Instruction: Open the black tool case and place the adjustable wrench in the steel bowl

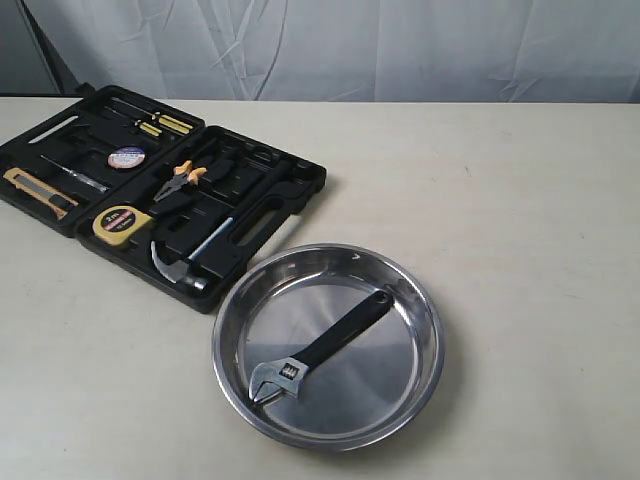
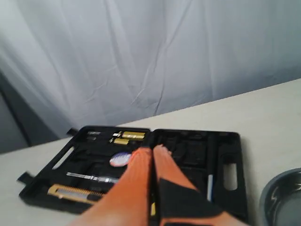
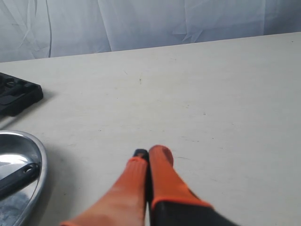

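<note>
The black tool case [image 1: 160, 190] lies open flat at the left of the table, its tools showing in their recesses. The adjustable wrench [image 1: 322, 347] lies inside the steel bowl [image 1: 328, 345], silver head toward the front, black handle pointing to the back right. Neither arm shows in the exterior view. Seen from its wrist camera, my left gripper [image 2: 153, 149] is shut with nothing in it, raised above the open tool case [image 2: 141, 165]. My right gripper [image 3: 151, 153] is shut and empty over bare table, beside the steel bowl [image 3: 21, 165], where the wrench handle [image 3: 16, 176] shows.
In the case lie a claw hammer [image 1: 185, 262], orange-handled pliers [image 1: 180, 180], a yellow tape measure [image 1: 122, 221], a utility knife [image 1: 38, 190] and yellow screwdriver bits [image 1: 165, 125]. A white curtain hangs behind the table. Bare tabletop stretches to the right of the bowl.
</note>
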`<state>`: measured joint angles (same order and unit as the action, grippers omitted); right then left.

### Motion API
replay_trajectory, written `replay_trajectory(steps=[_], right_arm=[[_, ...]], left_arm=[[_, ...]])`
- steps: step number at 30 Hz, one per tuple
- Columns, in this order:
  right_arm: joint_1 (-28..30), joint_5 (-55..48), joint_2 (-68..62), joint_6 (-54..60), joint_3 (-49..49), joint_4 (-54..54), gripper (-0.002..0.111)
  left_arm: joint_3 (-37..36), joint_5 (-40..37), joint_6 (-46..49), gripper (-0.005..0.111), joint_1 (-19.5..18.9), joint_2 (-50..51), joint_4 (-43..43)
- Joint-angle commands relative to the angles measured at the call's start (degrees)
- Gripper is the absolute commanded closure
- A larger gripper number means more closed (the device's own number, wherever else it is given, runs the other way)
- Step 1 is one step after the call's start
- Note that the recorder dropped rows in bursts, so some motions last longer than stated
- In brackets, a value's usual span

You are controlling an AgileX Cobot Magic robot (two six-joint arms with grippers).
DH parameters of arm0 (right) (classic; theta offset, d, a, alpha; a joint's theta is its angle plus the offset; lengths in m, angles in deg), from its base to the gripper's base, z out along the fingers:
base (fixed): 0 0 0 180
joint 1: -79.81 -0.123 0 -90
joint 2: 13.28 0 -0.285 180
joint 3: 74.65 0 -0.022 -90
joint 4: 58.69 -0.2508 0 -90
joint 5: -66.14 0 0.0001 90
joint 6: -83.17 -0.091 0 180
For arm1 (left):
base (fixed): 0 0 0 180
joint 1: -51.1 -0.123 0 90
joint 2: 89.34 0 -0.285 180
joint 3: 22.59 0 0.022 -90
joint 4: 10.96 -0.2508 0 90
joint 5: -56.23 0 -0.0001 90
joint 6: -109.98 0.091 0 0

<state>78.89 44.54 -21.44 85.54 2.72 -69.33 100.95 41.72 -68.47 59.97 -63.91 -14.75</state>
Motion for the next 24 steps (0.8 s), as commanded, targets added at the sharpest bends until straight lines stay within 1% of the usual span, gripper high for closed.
replay_trajectory(steps=[1, 2, 3, 5, 9, 24], right_arm=[[0.25, 0.73, 0.37, 0.23, -0.16, 0.04, 0.108], [0.25, 0.73, 0.37, 0.23, -0.16, 0.04, 0.108], [0.25, 0.73, 0.37, 0.23, -0.16, 0.04, 0.108], [0.25, 0.73, 0.37, 0.23, -0.16, 0.04, 0.108], [0.25, 0.9, 0.37, 0.23, -0.16, 0.04, 0.108], [0.25, 0.67, 0.37, 0.23, -0.16, 0.04, 0.108]], left_arm=[[-8.89, 1.33, -1.56, 0.106, -7.93, -8.54, 2.74], [-10.04, 1.33, -1.56, 0.106, -8.62, -9.7, 3.28], [-12.75, 1.33, -1.56, 0.106, -10.03, -12.32, 4.39], [-15.97, 1.11, -1.87, 0.106, -11.15, -14.99, 5.24], [-20.75, 0.99, -1.56, 0.106, -11.26, -17.64, 5.58], [-20.75, 0.2, -0.28, 0.106, -11.26, -17.64, 5.11]])
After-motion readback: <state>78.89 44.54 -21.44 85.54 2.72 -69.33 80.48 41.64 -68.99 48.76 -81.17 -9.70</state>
